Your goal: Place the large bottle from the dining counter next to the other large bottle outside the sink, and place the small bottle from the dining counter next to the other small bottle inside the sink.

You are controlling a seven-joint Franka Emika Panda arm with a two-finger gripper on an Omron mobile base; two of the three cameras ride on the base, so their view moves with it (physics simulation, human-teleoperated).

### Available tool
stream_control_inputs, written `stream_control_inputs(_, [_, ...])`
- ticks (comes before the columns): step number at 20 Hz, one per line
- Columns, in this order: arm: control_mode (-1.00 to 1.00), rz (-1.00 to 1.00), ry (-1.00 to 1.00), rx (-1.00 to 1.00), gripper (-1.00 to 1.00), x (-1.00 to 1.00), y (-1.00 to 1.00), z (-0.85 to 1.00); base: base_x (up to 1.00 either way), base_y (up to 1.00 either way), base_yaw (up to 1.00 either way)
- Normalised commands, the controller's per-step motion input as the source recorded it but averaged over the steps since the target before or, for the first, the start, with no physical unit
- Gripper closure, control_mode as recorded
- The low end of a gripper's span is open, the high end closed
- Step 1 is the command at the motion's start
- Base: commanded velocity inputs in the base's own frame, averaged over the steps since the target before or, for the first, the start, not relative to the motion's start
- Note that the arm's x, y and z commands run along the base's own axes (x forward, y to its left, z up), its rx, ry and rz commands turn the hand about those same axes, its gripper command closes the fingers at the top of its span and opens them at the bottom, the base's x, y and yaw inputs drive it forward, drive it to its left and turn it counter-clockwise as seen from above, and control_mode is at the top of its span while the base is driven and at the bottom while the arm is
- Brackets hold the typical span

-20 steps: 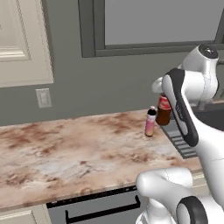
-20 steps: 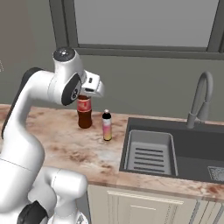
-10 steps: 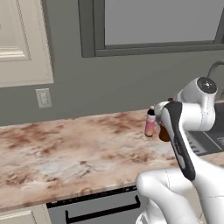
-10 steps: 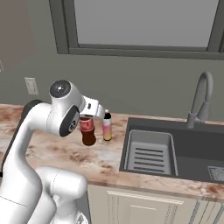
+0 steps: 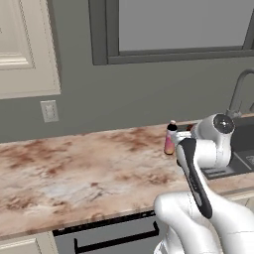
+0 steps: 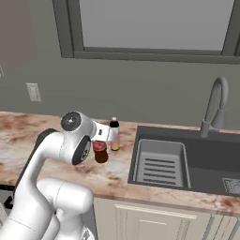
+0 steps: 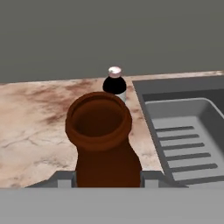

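The gripper (image 7: 108,177) is clamping the large bottle (image 7: 105,140), one finger showing each side of its brown body in the hand view, open mouth facing the camera. In the right base view that bottle (image 6: 100,151) is sitting low at the wall countertop (image 6: 28,136), base at or just above the stone; I cannot tell which. The other large bottle (image 6: 114,135), white cap, dark upper part, pale band, is standing just beside and behind it, between it and the sink (image 6: 187,161). In the left base view it is showing to the left of the arm (image 5: 171,137).

Judged step: setting the brown bottle down next to its partner, outside the basin. To do it well: keep it upright, lower straight until the base is sitting flat on the stone, then part the fingers without dragging. Leave a small gap so it is not knocking the capped bottle over. Keep clear of the sink rim and the ribbed tray (image 7: 183,140). Retreat upward, not sideways.
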Motion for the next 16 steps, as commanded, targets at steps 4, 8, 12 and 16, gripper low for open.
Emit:
stream_control_inputs(4, [-1.0,-0.04,0.04,0.02,1.0,0.42,-0.02,-0.16,0.0,0.0,0.0])
stream_control_inputs(8, [-1.0,-0.04,0.06,0.02,1.0,0.39,0.0,-0.04,0.0,0.0,0.0])
stream_control_inputs(12, [-1.0,-0.03,0.08,0.02,1.0,0.3,-0.06,-0.06,0.0,0.0,0.0])
stream_control_inputs(16, [-1.0,-0.03,0.06,0.02,1.0,0.23,-0.08,-0.24,0.0,0.0,0.0])
